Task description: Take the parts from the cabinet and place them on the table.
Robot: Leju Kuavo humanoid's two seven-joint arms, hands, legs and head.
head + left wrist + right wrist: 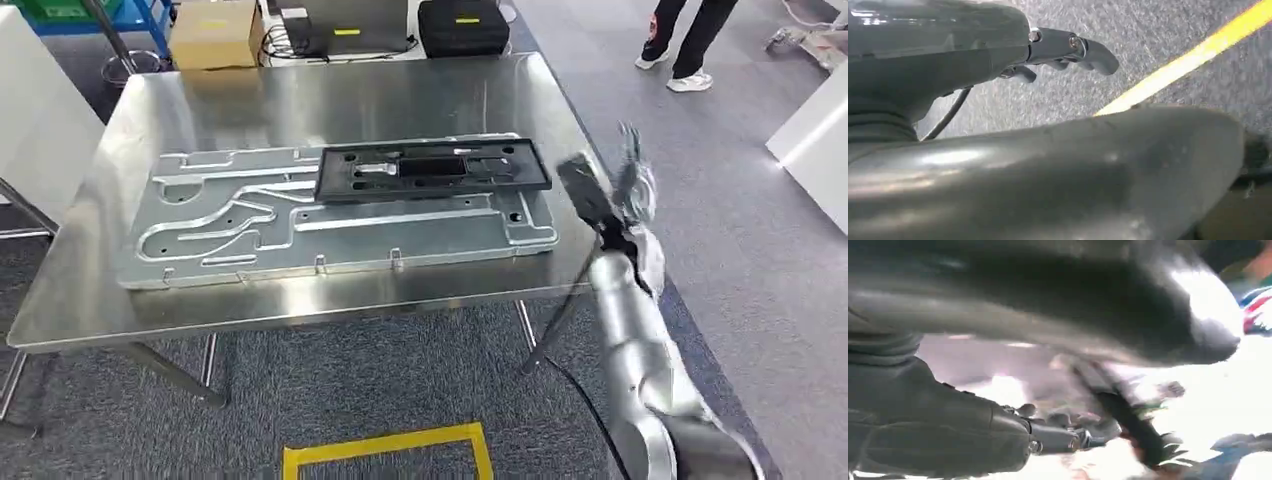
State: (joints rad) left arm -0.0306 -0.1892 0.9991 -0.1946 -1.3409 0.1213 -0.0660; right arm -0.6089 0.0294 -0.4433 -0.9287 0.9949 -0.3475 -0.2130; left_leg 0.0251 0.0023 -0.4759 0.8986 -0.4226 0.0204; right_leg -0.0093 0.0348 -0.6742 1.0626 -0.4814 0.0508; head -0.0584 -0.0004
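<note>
Right hand [628, 185] is raised just off the right edge of the steel table [300, 100], blurred in the head view; its fingers look spread and nothing shows between them, so it reads as open, though the right wrist view is too smeared to confirm this. Left hand [1058, 55] hangs low over grey carpet [1148, 40], its fingers loosely extended and apart, holding nothing — a yellow tape line [1193, 55] runs across the floor beyond it.

On the table lie two parts. One is a large silver metal plate [340, 235] with raised channels, flat and spanning most of the tabletop. One black rectangular frame [432, 168] rests on top of the plate's far right portion, also flat, its long side running along the plate's.

Beyond the far edge of the table stand one brown cardboard box [215, 35], closed, its contents not visible; one black case [462, 25], shut; and a dark laptop-like unit [345, 25] between them. A blue rack with a green bin [60, 10] sits at the far left — what the bin holds cannot be made out.

One person's legs [685, 45] show on the floor at the far right, well apart from the table. A yellow tape rectangle [390, 450] marks the carpet in front of the table.
</note>
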